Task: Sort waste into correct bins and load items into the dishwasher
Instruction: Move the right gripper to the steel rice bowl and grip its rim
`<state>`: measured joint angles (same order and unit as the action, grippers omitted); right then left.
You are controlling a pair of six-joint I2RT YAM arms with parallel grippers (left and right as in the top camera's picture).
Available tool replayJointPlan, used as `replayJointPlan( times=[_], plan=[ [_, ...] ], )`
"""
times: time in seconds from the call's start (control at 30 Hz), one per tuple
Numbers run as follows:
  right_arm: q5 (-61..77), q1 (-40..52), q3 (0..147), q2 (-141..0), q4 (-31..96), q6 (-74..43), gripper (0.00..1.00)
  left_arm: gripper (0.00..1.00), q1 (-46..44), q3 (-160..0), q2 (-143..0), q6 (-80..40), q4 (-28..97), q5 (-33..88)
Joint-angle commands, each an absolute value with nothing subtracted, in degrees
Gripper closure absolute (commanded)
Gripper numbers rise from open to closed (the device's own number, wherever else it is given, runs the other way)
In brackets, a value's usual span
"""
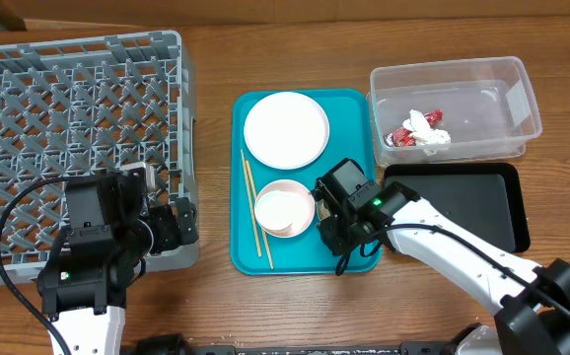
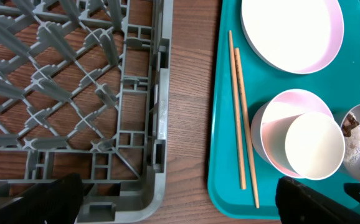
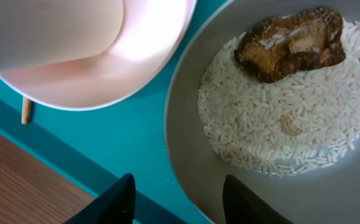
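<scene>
Wooden table [image 1: 211, 59] fills the overhead view, carrying one grey dish rack [image 1: 73, 108], one teal tray [image 1: 349, 118], one clear tub [image 1: 492, 108] and one black tray [image 1: 463, 202]. One crumpled red-and-white wrapper [image 1: 418, 133] lies in the tub. The right arm reaches in from the lower right, and the right gripper [image 1: 334, 229] is low over the teal tray, just beside the one pink bowl [image 1: 285, 207]. One white plate [image 1: 286, 129] sits beyond the bowl and two chopsticks [image 1: 255, 212] lie on its left side. The left arm is folded over the rack's near corner, with the left gripper [image 1: 181, 222] at the rack's edge.

From the left wrist, the fingers [image 2: 49, 199] stand wide apart and hold nothing. The rack corner lies ahead on one side and the tray edge on the other. One small white cup [image 2: 314, 146] lies tilted inside the pink bowl, and one pale bowl [image 2: 357, 140] is just beside it.

From the right wrist, the fingers [image 3: 114, 202] are parted and straddle the pale bowl's rim. I cannot tell whether they touch it. Loose rice [image 3: 279, 124] and one brown lump [image 3: 292, 43] lie in the bowl ahead.
</scene>
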<state>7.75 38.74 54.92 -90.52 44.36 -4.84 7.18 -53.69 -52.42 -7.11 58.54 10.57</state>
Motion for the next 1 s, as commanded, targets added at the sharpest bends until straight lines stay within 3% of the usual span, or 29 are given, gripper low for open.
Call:
replayJointPlan(
  times=[0.0, 0.43, 0.63, 0.7, 0.97],
  plan=[
    [8.6, 39.0, 54.7, -90.7, 44.0, -4.4, 0.58, 0.00, 7.5, -54.9, -52.5, -6.2, 58.5, 11.4],
    [8.6, 39.0, 50.6, -90.7, 41.6, -4.4, 0.60, 0.00, 7.5, -54.9, -52.5, -6.2, 58.7, 11.4],
    [8.4, 39.0, 50.6, -90.7, 41.1, -4.4, 0.73, 0.00, 7.5, -54.9, -52.5, -6.2, 58.7, 11.4],
    [8.4, 39.0, 50.6, -90.7, 41.2, -4.4, 0.83, 0.00, 7.5, -54.9, -52.5, -6.2, 58.7, 11.4],
    [8.4, 39.0, 51.1, -90.7, 42.1, -4.7, 0.96, 0.00, 7.5, -54.9, -52.5, -6.2, 58.7, 11.5]
  ],
)
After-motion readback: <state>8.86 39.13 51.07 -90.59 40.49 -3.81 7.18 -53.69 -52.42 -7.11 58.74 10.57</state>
